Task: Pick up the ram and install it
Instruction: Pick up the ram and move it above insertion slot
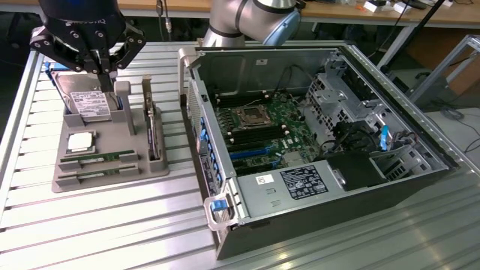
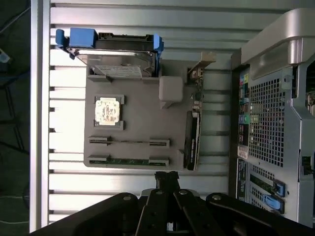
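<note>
Two ram sticks, thin green boards, stand on edge in the slots of a grey holder tray (image 1: 112, 174): one ram stick (image 1: 98, 158) (image 2: 129, 142) and its twin (image 1: 98, 172) (image 2: 129, 161) beside it. My gripper (image 1: 105, 79) (image 2: 166, 178) hangs above the tray, over its hard-drive end in the exterior view, well clear of the sticks. Its black fingers are pressed together and hold nothing. The open computer case (image 1: 390, 112) lies on the exterior view's right with its motherboard (image 1: 274, 132) exposed.
The tray also carries a square silver processor (image 1: 81, 142) (image 2: 108, 109), a hard drive in blue rails (image 1: 90, 104) (image 2: 110, 46), and an upright expansion card (image 1: 154, 129) (image 2: 193, 137). The case's side wall (image 2: 268, 113) stands right next to the tray. The slatted metal table (image 1: 112, 225) lies under everything.
</note>
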`<action>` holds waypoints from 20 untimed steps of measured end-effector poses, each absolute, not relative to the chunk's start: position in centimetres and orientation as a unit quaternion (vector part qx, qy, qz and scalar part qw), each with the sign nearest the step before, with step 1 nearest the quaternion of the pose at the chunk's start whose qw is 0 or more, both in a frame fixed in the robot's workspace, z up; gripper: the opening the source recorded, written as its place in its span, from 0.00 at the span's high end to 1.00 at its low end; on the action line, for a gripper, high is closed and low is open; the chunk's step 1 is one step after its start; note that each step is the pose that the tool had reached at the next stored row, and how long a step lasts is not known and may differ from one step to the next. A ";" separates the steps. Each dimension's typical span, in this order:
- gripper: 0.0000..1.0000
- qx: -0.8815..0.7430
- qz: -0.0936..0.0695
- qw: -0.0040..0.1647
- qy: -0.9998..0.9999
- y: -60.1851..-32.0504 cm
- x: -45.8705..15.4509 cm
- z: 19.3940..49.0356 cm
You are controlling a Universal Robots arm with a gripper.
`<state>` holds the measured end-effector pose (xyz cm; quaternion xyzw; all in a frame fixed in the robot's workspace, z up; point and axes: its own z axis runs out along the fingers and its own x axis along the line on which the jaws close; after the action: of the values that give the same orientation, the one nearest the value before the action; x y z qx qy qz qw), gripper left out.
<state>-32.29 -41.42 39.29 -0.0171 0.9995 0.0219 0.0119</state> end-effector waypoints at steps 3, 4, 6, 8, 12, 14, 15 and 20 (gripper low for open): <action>0.90 -0.037 0.022 0.011 0.999 -41.4 -32.3 39.3; 0.90 -0.048 0.022 0.011 0.999 -41.4 -32.3 39.3; 0.90 -0.067 0.022 0.011 0.997 -41.4 -32.3 39.3; 0.90 -0.084 0.023 0.010 0.996 -41.4 -32.3 39.3; 0.90 -0.118 0.023 0.010 0.993 -41.4 -32.3 39.3; 0.90 -0.137 0.023 0.009 0.990 -41.4 -32.3 39.3; 0.90 -0.147 0.023 0.009 0.989 -41.4 -32.3 39.3; 0.90 -0.192 0.024 0.008 0.981 -41.4 -32.3 39.3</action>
<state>-32.29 -41.42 39.29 -0.1920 0.9811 0.0236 0.0079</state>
